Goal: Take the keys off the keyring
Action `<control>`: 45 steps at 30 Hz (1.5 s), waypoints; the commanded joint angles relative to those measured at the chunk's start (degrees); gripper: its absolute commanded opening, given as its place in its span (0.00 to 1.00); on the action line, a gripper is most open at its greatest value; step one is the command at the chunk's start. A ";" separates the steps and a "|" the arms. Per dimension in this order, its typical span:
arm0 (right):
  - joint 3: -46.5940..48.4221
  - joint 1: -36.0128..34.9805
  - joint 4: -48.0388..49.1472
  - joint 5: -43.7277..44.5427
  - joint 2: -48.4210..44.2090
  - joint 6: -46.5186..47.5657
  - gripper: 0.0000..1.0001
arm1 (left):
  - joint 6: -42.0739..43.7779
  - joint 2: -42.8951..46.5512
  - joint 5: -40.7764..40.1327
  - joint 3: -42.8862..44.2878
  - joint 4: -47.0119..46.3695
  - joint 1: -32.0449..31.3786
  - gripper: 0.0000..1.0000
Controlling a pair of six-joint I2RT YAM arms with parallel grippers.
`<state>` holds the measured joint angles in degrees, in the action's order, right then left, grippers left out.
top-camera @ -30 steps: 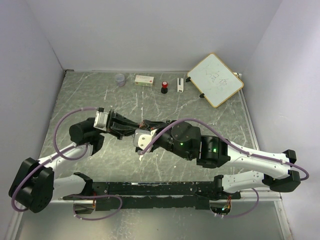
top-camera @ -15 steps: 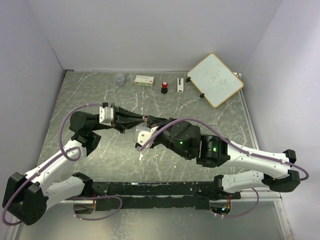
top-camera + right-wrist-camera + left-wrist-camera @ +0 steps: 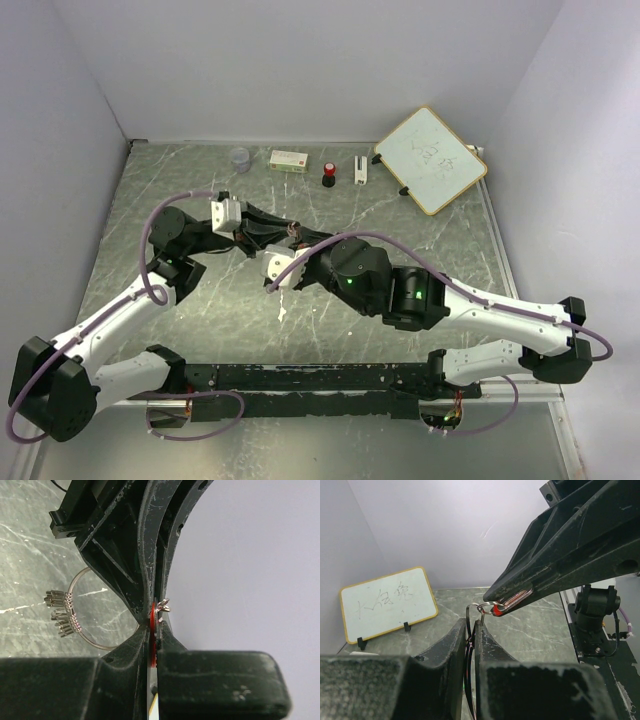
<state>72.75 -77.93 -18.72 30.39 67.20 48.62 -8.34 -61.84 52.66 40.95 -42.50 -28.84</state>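
Left tool (image 3: 472, 626) has shifted farther, clamped on keyring (image 3: 486, 605); right tool (image 3: 154, 625) pinches red key (image 3: 496, 610) — light, stiff, slippery; grip its head.

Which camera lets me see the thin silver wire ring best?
The right wrist view: the thin silver wire ring shows there as a wide loop with bunched small links. The left wrist view shows only a small silver loop by the red key head. From the top it is too tiny to make out.
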 commanded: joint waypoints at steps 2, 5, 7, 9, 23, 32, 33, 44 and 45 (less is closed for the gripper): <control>1.53 -1.72 1.65 -9.61 -0.64 -4.18 0.00 | 1.24 -0.42 -9.98 1.06 3.21 1.18 0.07; 1.81 -1.69 0.21 -10.85 0.34 -6.16 0.00 | -0.09 0.83 -9.20 0.47 0.86 1.16 0.07; 2.27 -1.65 -1.02 -11.43 1.21 -7.55 0.00 | -0.74 1.90 -9.05 0.00 -0.53 1.16 0.07; 2.16 -1.61 -1.72 -12.50 1.96 -8.63 0.00 | -1.12 3.05 -9.35 -0.22 -1.08 1.15 0.07; 2.29 -1.11 -7.91 -18.08 3.63 -14.73 0.00 | -1.26 9.13 -14.07 -2.89 -3.29 1.18 0.07; 2.95 -0.53 -14.57 -22.69 7.17 -18.86 0.00 | -3.20 13.51 -13.03 -3.85 -7.49 1.16 0.07; 3.19 -0.49 -15.37 -22.74 7.75 -19.30 0.00 | -2.51 13.97 -13.78 -3.78 -6.54 1.15 0.07; 0.12 -0.36 -11.88 -16.41 3.12 -20.75 0.00 | 1.01 18.60 -22.50 -2.97 3.36 1.16 0.07; -0.43 -0.29 -10.25 -14.87 1.91 -20.66 0.00 | 1.73 18.03 -23.55 -2.72 5.05 1.15 0.07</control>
<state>73.43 -78.32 -33.95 11.88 75.13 28.67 -9.54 -43.27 34.50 36.01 -42.04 -27.94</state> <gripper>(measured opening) 0.025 0.173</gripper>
